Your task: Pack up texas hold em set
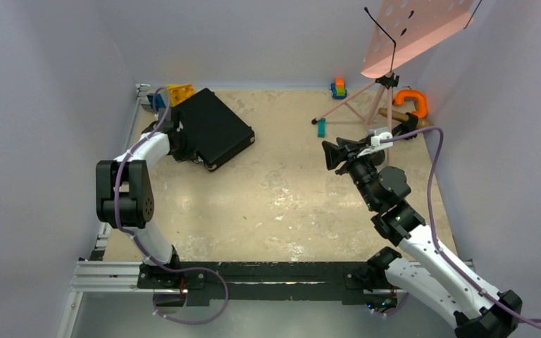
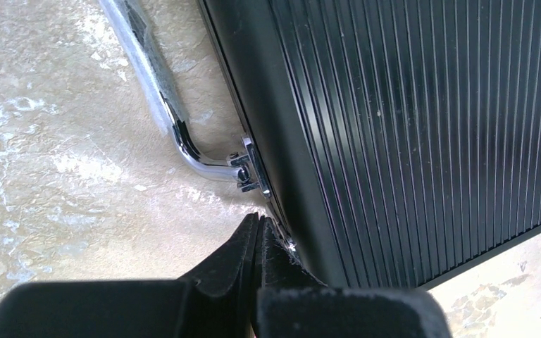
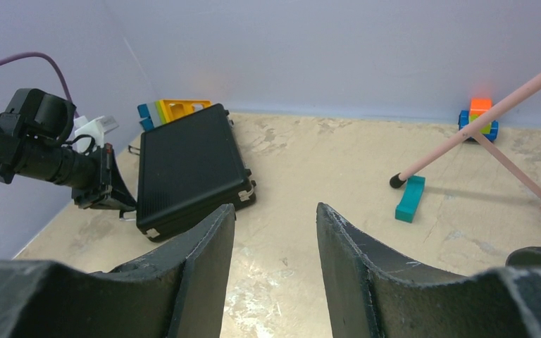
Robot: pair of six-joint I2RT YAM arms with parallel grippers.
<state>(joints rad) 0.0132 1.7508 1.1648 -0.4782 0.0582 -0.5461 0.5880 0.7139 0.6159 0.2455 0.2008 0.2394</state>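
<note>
My left hand (image 2: 258,234), fingers pressed together, touches the closed briefcase (image 2: 423,113) beside its latch (image 2: 252,169). My right hand (image 3: 275,225) is spread, well apart. Risk: pushing may slide the briefcase across the table (image 2: 56,141) into the far-left blocks (image 1: 180,92).

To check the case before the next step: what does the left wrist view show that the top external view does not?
Only left wrist: the chrome handle, the lid's ribs, the left tool shut near the handle. Only top external: the pink music stand, the toy blocks, the right tool. Both: the closed black briefcase on the table.
</note>
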